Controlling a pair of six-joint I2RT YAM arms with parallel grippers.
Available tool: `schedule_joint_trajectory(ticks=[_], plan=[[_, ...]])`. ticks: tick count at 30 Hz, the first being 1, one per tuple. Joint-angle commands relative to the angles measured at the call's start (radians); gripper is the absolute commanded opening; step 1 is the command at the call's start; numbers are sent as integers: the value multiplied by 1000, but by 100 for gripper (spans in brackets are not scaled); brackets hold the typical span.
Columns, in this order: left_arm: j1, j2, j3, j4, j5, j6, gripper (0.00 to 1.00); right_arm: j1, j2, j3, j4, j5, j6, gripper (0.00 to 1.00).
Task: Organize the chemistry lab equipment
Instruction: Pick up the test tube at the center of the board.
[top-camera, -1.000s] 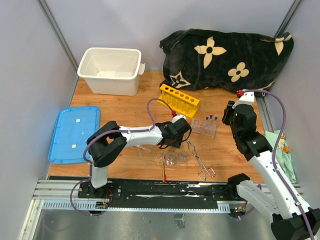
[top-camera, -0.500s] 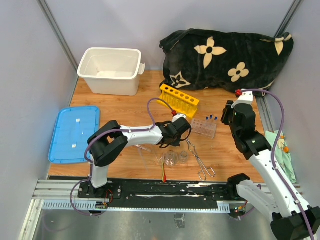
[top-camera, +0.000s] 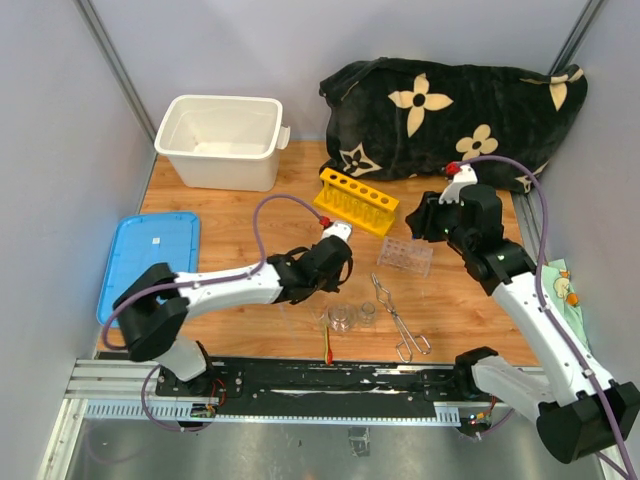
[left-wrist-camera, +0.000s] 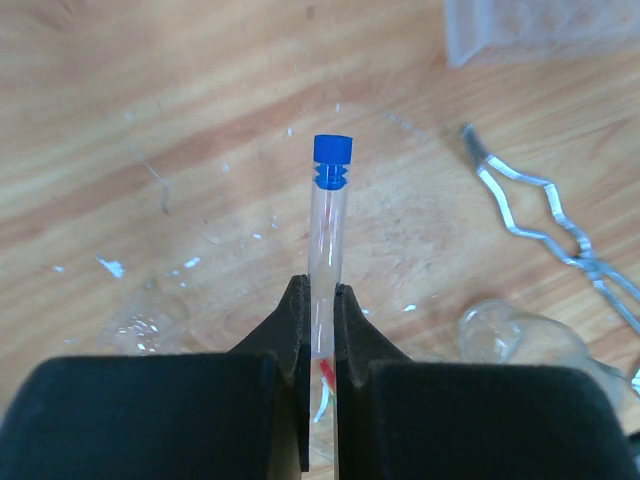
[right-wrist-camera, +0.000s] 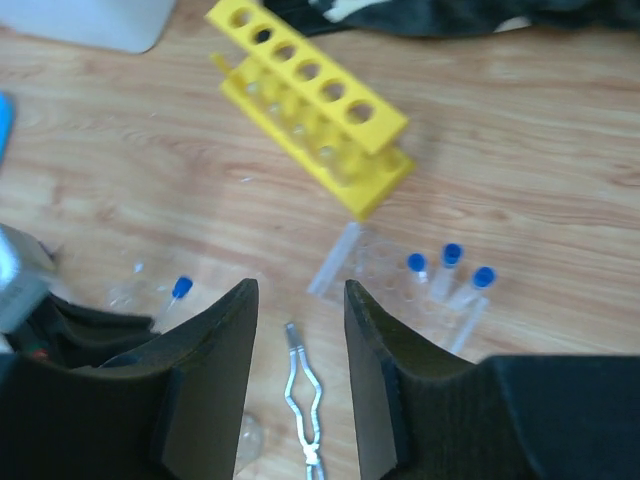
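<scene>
Left gripper (left-wrist-camera: 320, 300) now clamped on a blue-capped tube (left-wrist-camera: 329, 205), its jaws having snapped shut within the past second. The tube juts out from between the pads, cap outward, and appears to hang clear of the bench (top-camera: 250, 215) near the middle of its front edge. The left arm has meanwhile drawn back toward the left, away from the clear rack (top-camera: 407, 255) it was crowding a moment ago.

Just beside the held tube lie the beakers (left-wrist-camera: 510, 335) and, to the right, the tongs (left-wrist-camera: 540, 210), both untouched on the wood.

Over the same second the right arm has swung in from the bench's right edge. The right gripper (right-wrist-camera: 298, 290) now hovers above the clear rack, jaws parted wider than before and holding nothing. Three more capped tubes (right-wrist-camera: 445, 265) stand in that rack. The yellow rack (right-wrist-camera: 315, 110) sits behind it, toward the far edge, its holes looking vacant.

The pick looks complete, so one loose tube is in hand and needs a rack. With the right arm nearing the clear rack, a clash there is the likely hazard.
</scene>
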Motion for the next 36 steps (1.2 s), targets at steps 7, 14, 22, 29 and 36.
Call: schedule_joint_trajectory(ticks=[7,14,22,29,36], plan=[[-32,-378,-181,314,-81,160,0,62,96,8,74,-520,154,44],[-94,-421,-214,389,-98,215,0,188,171,22,132,-541,181,44],[-113,-462,-222,401,-121,212,0,206,204,25,169,-535,196,43],[-115,-475,-221,397,-124,212,0,206,209,27,195,-536,203,40],[-117,-473,-228,403,-124,206,0,206,199,36,200,-536,209,40]])
